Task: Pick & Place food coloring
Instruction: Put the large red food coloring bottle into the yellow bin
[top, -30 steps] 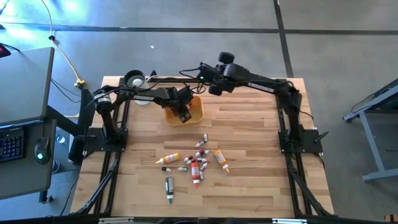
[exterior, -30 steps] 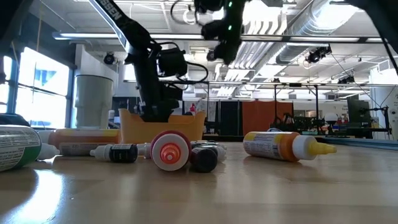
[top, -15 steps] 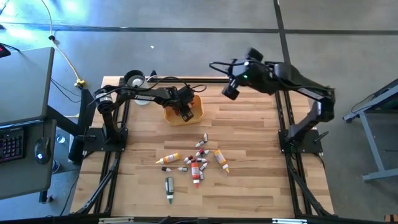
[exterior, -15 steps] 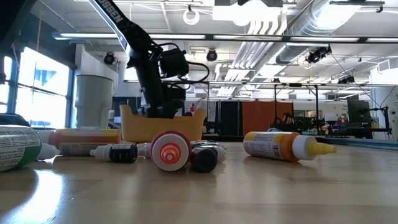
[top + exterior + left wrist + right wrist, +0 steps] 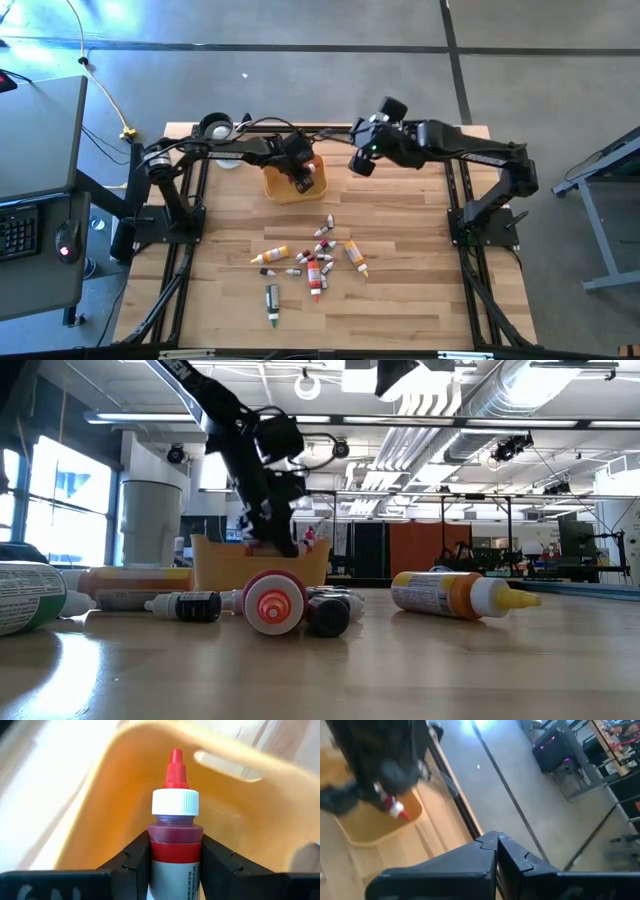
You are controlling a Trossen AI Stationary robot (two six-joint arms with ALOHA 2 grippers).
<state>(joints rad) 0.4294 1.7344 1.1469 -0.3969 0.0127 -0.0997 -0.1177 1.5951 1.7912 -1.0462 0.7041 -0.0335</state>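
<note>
My left gripper [image 5: 302, 179] is over the yellow-orange tray [image 5: 274, 189], shut on a red food coloring bottle [image 5: 175, 855] with a white collar and red tip. The tray's near wall [image 5: 225, 568] stands behind the pile in the low view. Several other food coloring bottles and tubes [image 5: 315, 258] lie on their sides in a loose pile at the table's middle, near side; a red-capped one [image 5: 272, 603] and an orange one [image 5: 455, 593] show up close. My right gripper [image 5: 358, 165] hangs shut and empty in the air, right of the tray. My left gripper pinches the red bottle by its body just below the shoulder [image 5: 175, 847], one finger [image 5: 135, 860] on each side. The fingers slant down from the table's left. The capped end [image 5: 395, 809] sticks out past the fingertips, pointing toward the table's right, over the tray.
A white jug [image 5: 217, 130] stands at the table's far left corner, behind the tray. A green-labelled tube [image 5: 272, 303] lies apart, nearer the near edge. Bare wood [image 5: 410, 240] lies right of the pile. Both arms' frames run along the table's left and right sides.
My right gripper has risen beside the tray. My left gripper, with the bottle, has risen slightly within the tray and tipped more aslant.
</note>
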